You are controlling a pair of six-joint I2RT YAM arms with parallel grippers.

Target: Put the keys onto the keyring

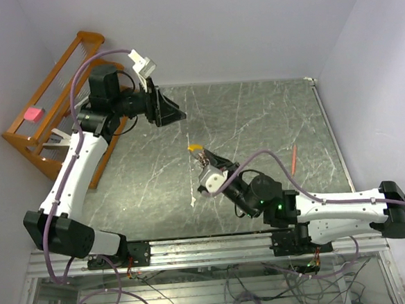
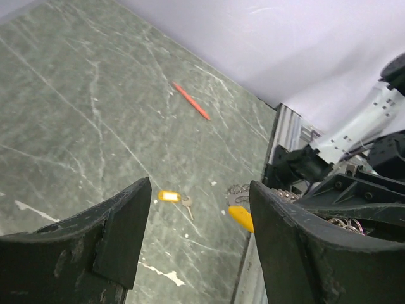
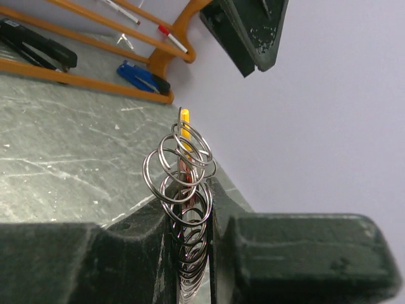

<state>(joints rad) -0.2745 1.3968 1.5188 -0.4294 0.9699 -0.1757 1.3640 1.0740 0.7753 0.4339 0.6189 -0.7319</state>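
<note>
My right gripper (image 1: 205,164) is shut on the keyring (image 3: 180,166), a stack of silvery wire coils standing upright between its jaws (image 3: 190,202). The ring's yellow tag (image 1: 195,147) sticks out past the coils (image 3: 184,118). Something reddish shows among the coils; I cannot tell what it is. One small key (image 2: 187,204) lies flat on the table beside a yellow-orange label (image 2: 168,196), to the right of the held keyring (image 2: 239,190). My left gripper (image 1: 170,111) hangs open and empty well above the table, far from the key, which shows between its fingers (image 2: 199,187).
A thin red stick (image 1: 294,158) lies on the right part of the table (image 2: 192,101). A wooden rack (image 1: 53,100) stands at the back left, holding a pink item (image 1: 33,114), a black stapler (image 3: 38,50) and a blue object (image 3: 142,76).
</note>
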